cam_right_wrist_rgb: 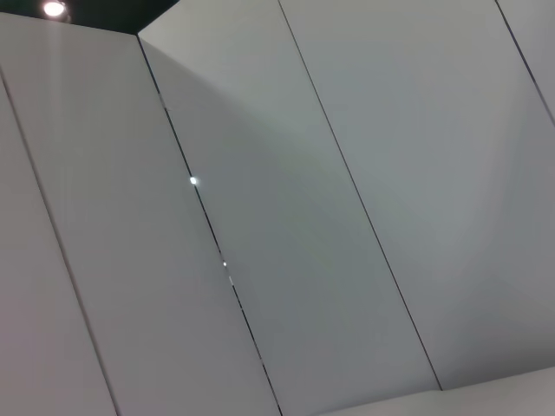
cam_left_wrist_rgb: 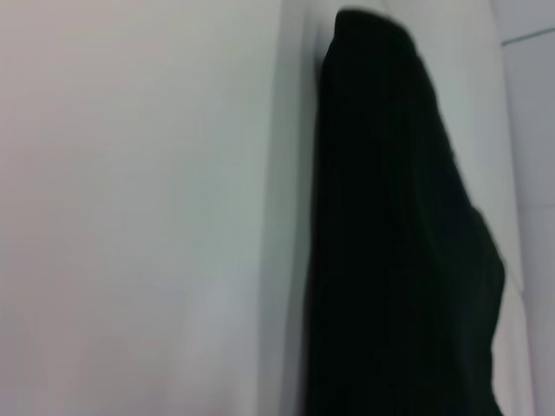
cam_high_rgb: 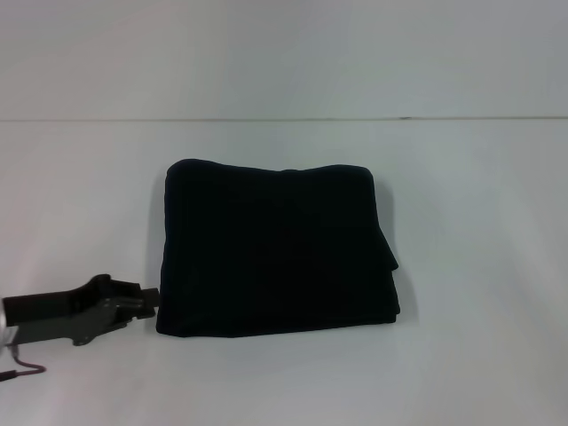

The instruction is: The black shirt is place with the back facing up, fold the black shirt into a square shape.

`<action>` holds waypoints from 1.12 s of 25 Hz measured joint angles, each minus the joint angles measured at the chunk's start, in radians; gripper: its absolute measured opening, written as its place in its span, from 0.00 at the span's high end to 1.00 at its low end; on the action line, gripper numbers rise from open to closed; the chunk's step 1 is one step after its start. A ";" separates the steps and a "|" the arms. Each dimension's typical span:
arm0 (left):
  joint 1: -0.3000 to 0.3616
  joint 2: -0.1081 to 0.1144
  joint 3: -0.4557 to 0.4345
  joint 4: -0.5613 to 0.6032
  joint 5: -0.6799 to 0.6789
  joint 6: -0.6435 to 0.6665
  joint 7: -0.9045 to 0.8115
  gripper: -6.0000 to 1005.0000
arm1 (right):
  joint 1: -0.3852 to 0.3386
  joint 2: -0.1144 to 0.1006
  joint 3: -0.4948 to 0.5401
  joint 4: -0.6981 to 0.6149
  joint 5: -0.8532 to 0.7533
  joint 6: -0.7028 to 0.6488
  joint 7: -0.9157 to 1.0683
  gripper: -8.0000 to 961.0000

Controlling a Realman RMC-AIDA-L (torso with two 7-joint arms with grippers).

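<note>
Counting what lies before me, I find one black shirt point(cam_high_rgb: 277, 250) and nothing else of cloth: a single soft, matte bundle already folded into a thick, nearly square block, resting flat near the middle of the white table point(cam_high_rgb: 479, 373). Its top edge is gently rounded at both corners, its near edge runs fairly straight, and along its right side two or three stacked layers show as stepped lips. No print is visible on the upper face; it reads as plain dark fabric with faint ribbed folds. One of my two grippers shows in the head view: my left gripper point(cam_high_rgb: 153, 300), a hard dark-grey metal piece on its arm, sits low over the table just beside the shirt's near left corner, its tip very close to the cloth; whether it touches, and whether its fingers are spread or pressed together, I cannot tell. From my left wrist the shirt point(cam_left_wrist_rgb: 399, 251) appears as one tall dark mass against the smooth pale surface. My right wrist sees flat white wall panels point(cam_right_wrist_rgb: 347, 217) with thin seams, and a dark corner with a bright lamp.
</note>
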 joint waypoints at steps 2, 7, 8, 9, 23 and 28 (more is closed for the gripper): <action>0.007 0.008 -0.007 0.019 0.003 0.035 -0.004 0.84 | 0.001 -0.001 0.000 0.000 0.000 0.001 0.000 0.11; 0.015 0.017 -0.065 0.040 -0.044 0.158 0.008 0.74 | 0.003 -0.002 0.000 0.000 -0.003 0.003 0.000 0.11; 0.003 0.017 -0.070 0.009 -0.066 0.180 0.024 0.72 | 0.003 -0.002 0.000 0.000 -0.003 0.003 0.000 0.11; -0.009 0.015 -0.064 -0.022 -0.078 0.190 0.034 0.70 | 0.003 -0.002 0.000 0.000 -0.004 0.005 0.000 0.11; -0.098 -0.013 0.042 -0.153 -0.088 0.023 0.029 0.37 | -0.006 -0.001 0.000 0.005 -0.006 0.005 0.000 0.11; -0.101 -0.011 0.067 -0.171 -0.064 -0.041 0.028 0.37 | -0.007 -0.001 -0.002 0.013 -0.007 0.005 -0.002 0.11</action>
